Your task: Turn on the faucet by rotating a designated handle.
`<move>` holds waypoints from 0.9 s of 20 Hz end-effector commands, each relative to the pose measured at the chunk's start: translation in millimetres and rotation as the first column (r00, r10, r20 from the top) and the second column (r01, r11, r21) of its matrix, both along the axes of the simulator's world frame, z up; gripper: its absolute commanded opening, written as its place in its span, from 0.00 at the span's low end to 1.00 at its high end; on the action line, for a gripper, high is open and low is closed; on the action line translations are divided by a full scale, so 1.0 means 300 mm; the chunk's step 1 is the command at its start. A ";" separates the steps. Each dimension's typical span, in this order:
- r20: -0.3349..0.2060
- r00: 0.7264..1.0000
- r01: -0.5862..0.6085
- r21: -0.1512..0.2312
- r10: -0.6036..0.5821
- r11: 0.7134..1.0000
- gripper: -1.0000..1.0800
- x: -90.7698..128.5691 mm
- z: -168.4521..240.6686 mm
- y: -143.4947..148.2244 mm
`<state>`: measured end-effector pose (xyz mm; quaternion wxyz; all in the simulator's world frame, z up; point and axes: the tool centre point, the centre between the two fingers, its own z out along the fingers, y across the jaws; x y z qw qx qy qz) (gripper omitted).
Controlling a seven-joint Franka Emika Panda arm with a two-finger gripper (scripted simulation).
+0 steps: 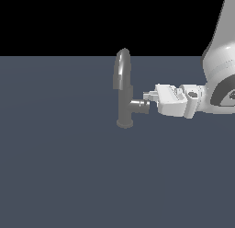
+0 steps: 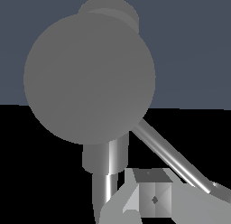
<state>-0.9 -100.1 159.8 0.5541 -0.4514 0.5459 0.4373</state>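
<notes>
The faucet (image 1: 124,103) stands upright on its round base, with the arched spout (image 1: 121,68) on top and the short side stub (image 1: 139,106) pointing to the exterior view's right. My gripper (image 1: 148,96) comes in level from the right, with its fingertips just above the stub's end. The fingers look closed together and hold nothing. In the wrist view the stub's round end face (image 2: 90,78) fills much of the upper left. The thin handle lever (image 2: 173,157) runs slanting from it and passes close beside my gripper (image 2: 153,198). I cannot tell whether they touch. In the exterior view the lever is not discernible.
The faucet stands on a flat dark blue-grey floor (image 1: 69,176). My white arm (image 1: 218,80) enters from the exterior view's right edge. No other objects are in view.
</notes>
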 end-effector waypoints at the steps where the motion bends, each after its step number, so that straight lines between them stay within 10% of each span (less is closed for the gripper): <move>1: -0.022 1.000 -0.003 0.008 0.003 1.000 0.00 -0.057 -0.045 0.007; 18: 0.012 1.000 -0.009 0.007 0.009 1.000 0.00 -0.080 -0.173 0.018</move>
